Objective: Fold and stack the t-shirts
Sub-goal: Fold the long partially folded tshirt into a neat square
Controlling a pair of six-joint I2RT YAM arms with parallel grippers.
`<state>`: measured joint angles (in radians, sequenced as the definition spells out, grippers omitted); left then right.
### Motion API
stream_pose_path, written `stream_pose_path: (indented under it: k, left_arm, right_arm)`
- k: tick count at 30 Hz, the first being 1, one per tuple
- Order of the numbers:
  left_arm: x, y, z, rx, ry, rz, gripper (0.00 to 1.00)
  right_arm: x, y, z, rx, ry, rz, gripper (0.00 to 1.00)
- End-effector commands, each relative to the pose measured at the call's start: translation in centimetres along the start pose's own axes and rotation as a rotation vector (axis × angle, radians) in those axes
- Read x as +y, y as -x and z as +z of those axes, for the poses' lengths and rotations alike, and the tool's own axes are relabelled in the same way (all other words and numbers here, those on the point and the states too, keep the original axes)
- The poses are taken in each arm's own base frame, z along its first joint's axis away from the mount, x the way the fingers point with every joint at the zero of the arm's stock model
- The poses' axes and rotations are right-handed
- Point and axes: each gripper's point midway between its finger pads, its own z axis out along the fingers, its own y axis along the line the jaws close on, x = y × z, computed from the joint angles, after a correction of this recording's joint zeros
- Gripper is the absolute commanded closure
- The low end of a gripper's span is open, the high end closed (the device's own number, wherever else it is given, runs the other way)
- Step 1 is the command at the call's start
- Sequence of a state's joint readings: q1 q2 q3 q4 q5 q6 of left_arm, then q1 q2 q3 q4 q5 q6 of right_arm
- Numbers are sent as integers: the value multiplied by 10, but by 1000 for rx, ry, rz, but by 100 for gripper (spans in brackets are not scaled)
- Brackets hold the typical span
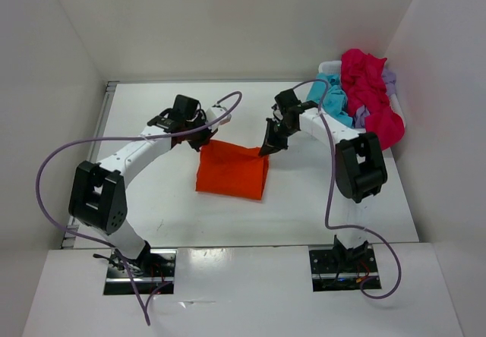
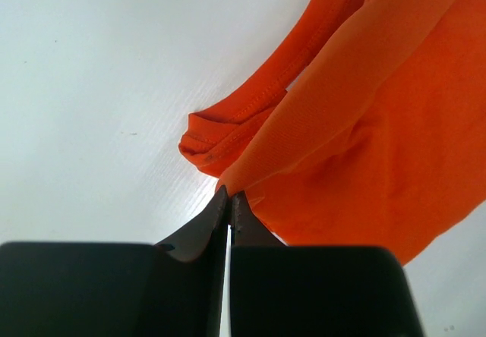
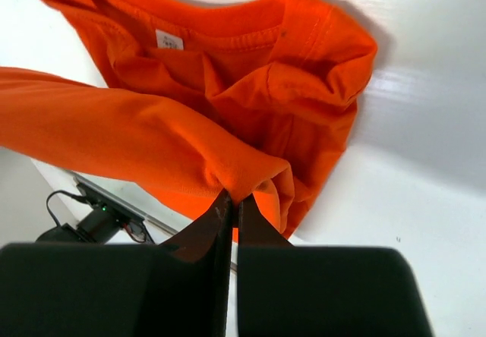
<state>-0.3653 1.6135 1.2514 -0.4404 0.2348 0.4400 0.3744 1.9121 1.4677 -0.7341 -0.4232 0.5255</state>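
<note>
My left gripper [image 1: 203, 143] and right gripper [image 1: 267, 149] each clamp the far edge of the orange shirt [image 1: 231, 174], stretched left-right between them; its cloth drapes nearward onto mid table [image 1: 152, 200].

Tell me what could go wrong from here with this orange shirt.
The left gripper and right gripper each pinch only a thin bit of the orange shirt, so it may slip free mid-fold. The sleeve lies crumpled beneath the lifted cloth and could get folded in as a lump.
</note>
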Motion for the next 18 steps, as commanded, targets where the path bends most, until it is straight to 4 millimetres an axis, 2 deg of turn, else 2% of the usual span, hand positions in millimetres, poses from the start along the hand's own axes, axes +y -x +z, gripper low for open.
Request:
stream_pose_path:
  k: [1, 4, 5, 7, 9, 10, 11, 13, 15, 16, 18]
  left_arm:
    - [7, 7, 12, -37, 29, -2, 100]
    - [10, -4, 26, -7, 39, -17, 98]
    - [10, -12, 33, 19, 38, -23, 96]
    - [14, -13, 38, 28, 47, -24, 92]
    - [14, -21, 45, 55, 47, -30, 88]
    - [15, -19, 46, 45, 52, -27, 80]
    - [18, -20, 49, 48, 62, -26, 77]
    - [24, -21, 48, 55, 101, -36, 70]
    - [31, -18, 45, 57, 131, -43, 63]
    - [42, -20, 41, 69, 179, -60, 62]
    - [51, -25, 38, 87, 218, -76, 60]
  right_arm:
    - [5, 18, 0, -38, 19, -17, 100]
    - [0, 24, 1, -52, 1, -8, 100]
    - [-2, 24, 5, -43, -4, 5, 90]
    - [-13, 28, 3, -54, -21, 37, 75]
    - [-14, 36, 6, -75, -12, 47, 59]
    - [-14, 41, 8, -87, -15, 43, 57]
    - [-10, 47, 6, -105, -4, 43, 54]
    - [-11, 58, 3, -153, -30, 44, 54]
    - [-6, 66, -9, -204, -32, 29, 53]
    - [-4, 72, -16, -244, -40, 30, 56]
    - [6, 75, -32, -293, -40, -6, 65]
